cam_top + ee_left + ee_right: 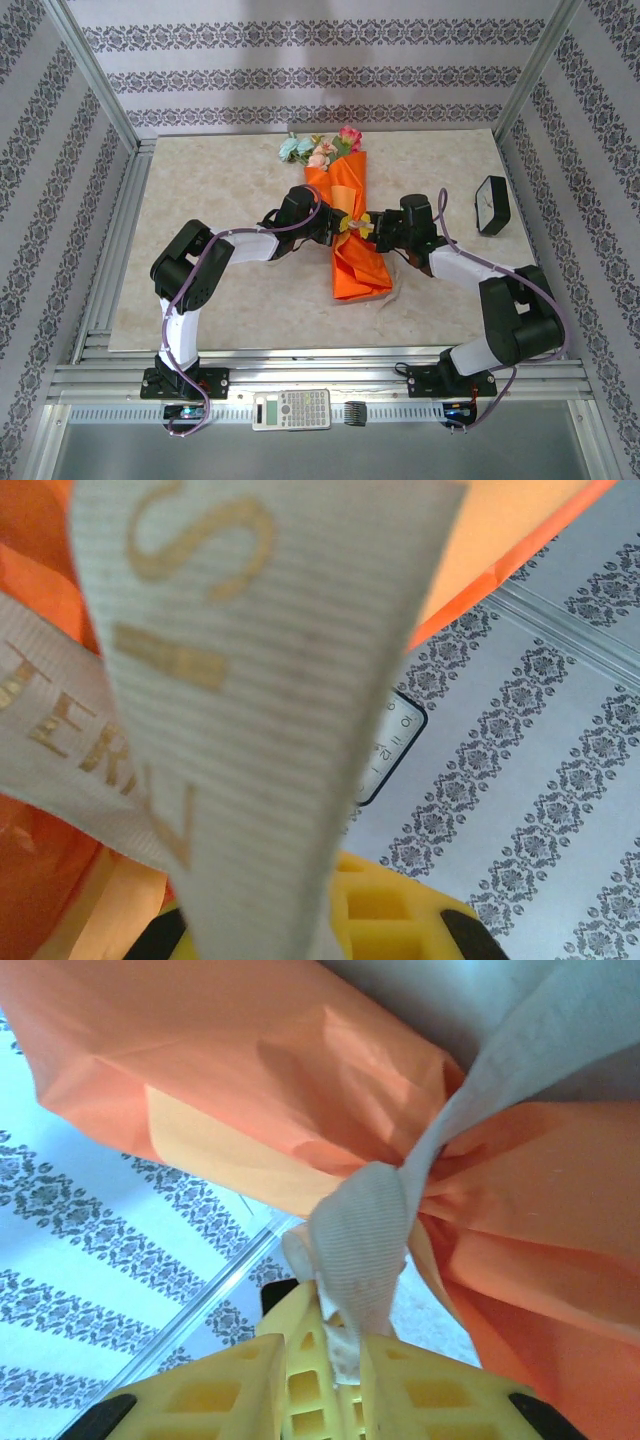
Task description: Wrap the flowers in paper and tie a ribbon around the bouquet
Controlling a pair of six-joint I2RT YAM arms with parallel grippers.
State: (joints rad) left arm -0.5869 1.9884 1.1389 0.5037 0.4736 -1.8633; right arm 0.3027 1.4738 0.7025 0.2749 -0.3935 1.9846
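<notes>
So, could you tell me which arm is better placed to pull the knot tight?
Probably the left: the left gripper is shut on the taut ribbon; the right gripper sits right against the knot.

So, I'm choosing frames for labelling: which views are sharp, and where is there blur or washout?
Top external: evenly lit and sharp, the bouquet crisp, shadows soft. Left wrist: the ribbon sits right at the lens, its gold lettering soft, while the wallpaper behind is sharper. Right wrist: the paper folds are fairly clear, but the background at left looks washed out.
</notes>
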